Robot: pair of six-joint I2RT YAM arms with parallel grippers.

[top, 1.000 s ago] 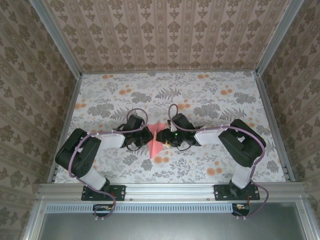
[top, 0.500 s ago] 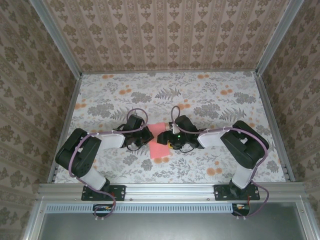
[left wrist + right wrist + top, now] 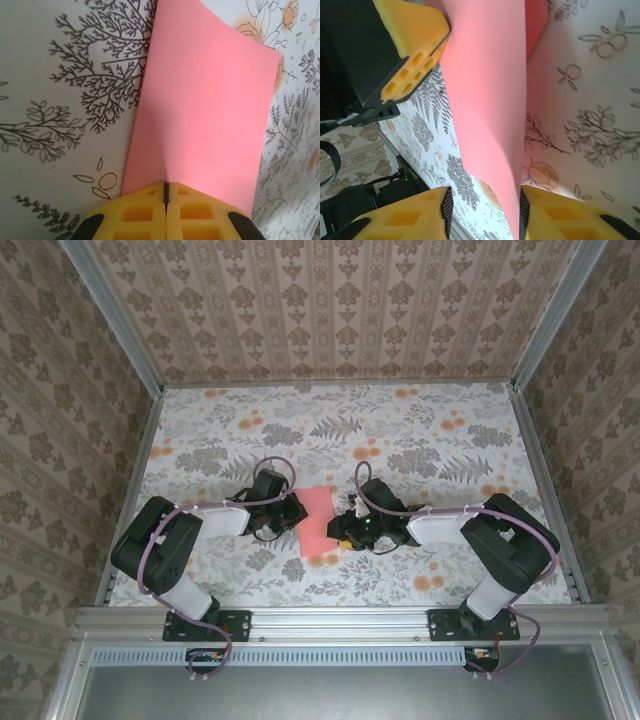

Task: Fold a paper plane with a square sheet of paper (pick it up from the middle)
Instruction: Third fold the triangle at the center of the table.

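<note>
Since a second ago the right gripper [image 3: 342,530] has dropped back from the upper part of the square sheet of paper [image 3: 318,522] toward the sheet's lower right edge, and its arm has swung outward, away from the sheet. Over the same second the sheet itself has changed from a pointed, pinched-up shape to a long pink rectangle that lies on the table [image 3: 430,440]

Seen from above, the left gripper [image 3: 296,512] sits at the sheet's left edge, about halfway along it. Its wrist camera shows the left gripper [image 3: 165,189] with both yellow fingers [image 3: 137,212] pressed together, and the edge of the sheet [image 3: 205,110] is clamped in the seam between them. A soft pucker rises in the paper just beyond the grip, and the rest spreads away from the fingers with its far corner slightly lifted off the floral cloth

On the sheet's other side, the right gripper [image 3: 485,197] stands with its jaws apart. The sheet [image 3: 485,100] runs down between the two yellow pads [image 3: 405,220], closer to one pad than the other, and a clear gap remains, so nothing is squeezed there. Across the sheet from this camera, one finger of the left gripper [image 3: 412,55] meets the paper's opposite edge. A darker strip of pink shows at the sheet's far end in this view, and I cannot tell whether it is a folded layer or shadow
</note>
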